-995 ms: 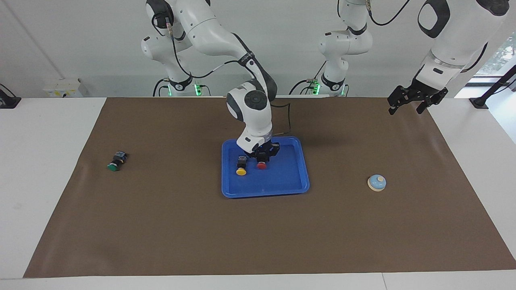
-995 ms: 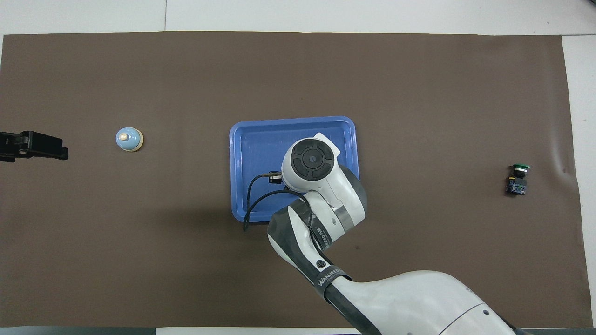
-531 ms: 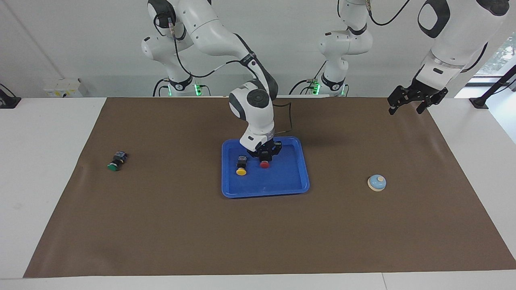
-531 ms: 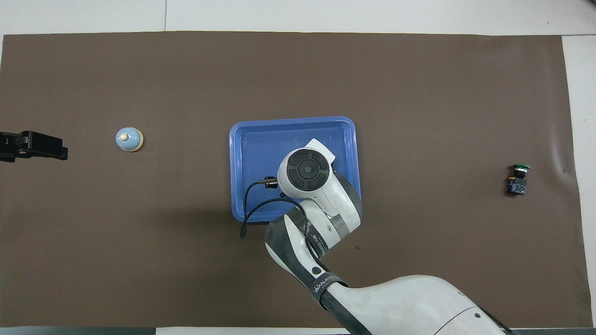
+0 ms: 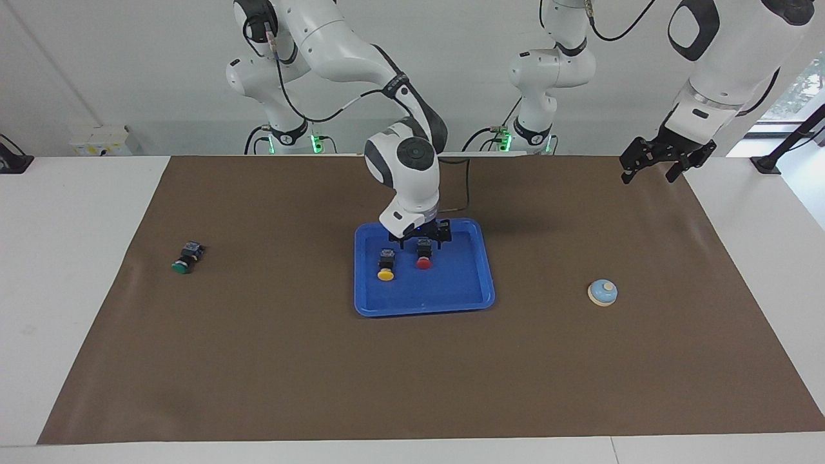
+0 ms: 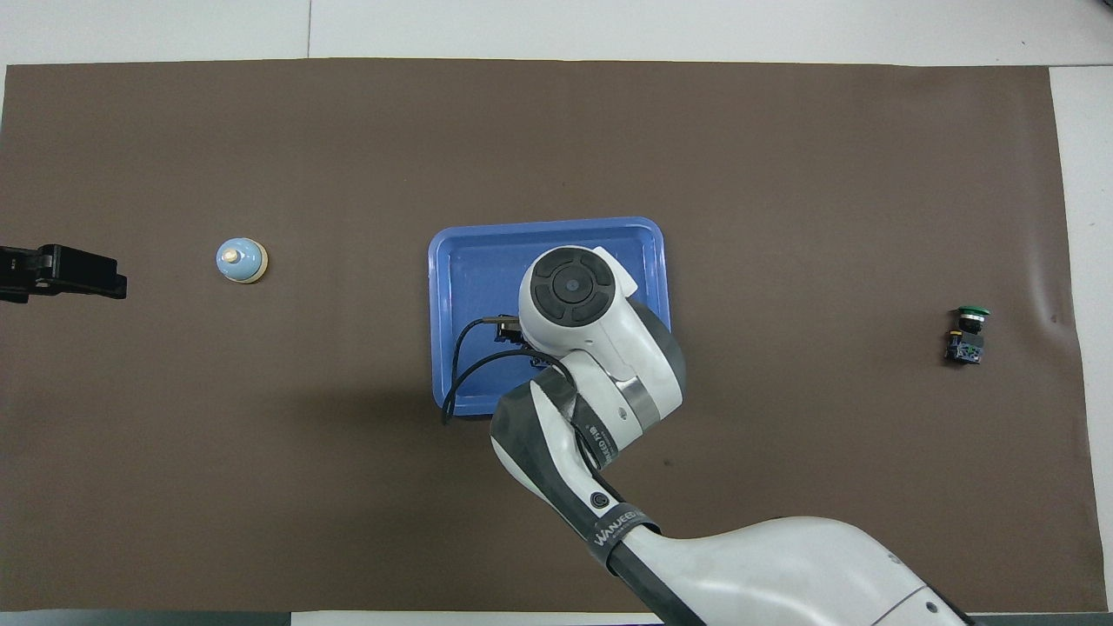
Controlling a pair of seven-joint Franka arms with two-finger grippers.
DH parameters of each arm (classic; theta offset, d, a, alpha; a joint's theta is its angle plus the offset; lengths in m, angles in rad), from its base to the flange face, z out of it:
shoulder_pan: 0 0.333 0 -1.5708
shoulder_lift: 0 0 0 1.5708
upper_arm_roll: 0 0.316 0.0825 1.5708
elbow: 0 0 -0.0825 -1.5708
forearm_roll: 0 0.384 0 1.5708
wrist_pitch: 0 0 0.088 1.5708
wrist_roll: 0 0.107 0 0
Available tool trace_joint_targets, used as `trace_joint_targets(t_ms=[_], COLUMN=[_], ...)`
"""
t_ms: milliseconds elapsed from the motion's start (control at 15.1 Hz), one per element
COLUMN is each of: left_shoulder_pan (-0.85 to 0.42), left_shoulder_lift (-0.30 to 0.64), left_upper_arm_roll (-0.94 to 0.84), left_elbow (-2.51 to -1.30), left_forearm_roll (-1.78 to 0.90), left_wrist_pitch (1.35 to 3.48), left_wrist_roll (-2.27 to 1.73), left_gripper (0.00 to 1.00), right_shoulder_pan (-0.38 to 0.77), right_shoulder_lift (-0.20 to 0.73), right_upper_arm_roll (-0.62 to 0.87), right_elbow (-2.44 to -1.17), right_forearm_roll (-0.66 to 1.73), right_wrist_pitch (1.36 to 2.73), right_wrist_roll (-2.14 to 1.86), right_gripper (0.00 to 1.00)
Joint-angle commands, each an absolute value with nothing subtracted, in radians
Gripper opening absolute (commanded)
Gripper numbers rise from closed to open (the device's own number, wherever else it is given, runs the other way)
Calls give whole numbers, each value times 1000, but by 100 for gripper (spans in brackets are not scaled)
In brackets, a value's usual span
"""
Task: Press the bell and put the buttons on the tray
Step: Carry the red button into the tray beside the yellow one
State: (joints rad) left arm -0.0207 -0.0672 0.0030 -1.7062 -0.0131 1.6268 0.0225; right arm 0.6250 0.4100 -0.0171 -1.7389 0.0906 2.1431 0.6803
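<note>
Facing view: the right hand (image 5: 419,240) has released the red button (image 5: 423,258) and lifted; it lies in the tray (image 5: 457,293) beside the yellow button (image 5: 385,265). Left hand (image 5: 664,161) waits released.

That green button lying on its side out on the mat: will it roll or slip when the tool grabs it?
The green button lies on its side, so its round cap may let it roll. Its blocky dark body probably gives flat faces to pinch. It looks small, rigid and likely light.
</note>
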Motion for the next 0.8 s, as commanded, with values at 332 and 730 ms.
trace_joint_targets(t_ms=[332, 730], left_shoulder_pan=[-23, -23], left_shoulder_lift=[-66, -66], left_upper_arm_roll=[6, 6], left_elbow=[-1700, -1700], left_forearm_roll=[-6, -6], left_wrist_pitch=[1615, 1615], left_wrist_roll=[23, 23], left_gripper=[100, 100], right_shoulder_pan=[303, 57], right_shoulder_lift=[170, 115], right_upper_arm_roll=[-25, -25], right_elbow=[-1796, -1913], right_forearm_roll=[55, -43], right_wrist_pitch=[1908, 1917], right_wrist_roll=[531, 270], right_gripper=[100, 100])
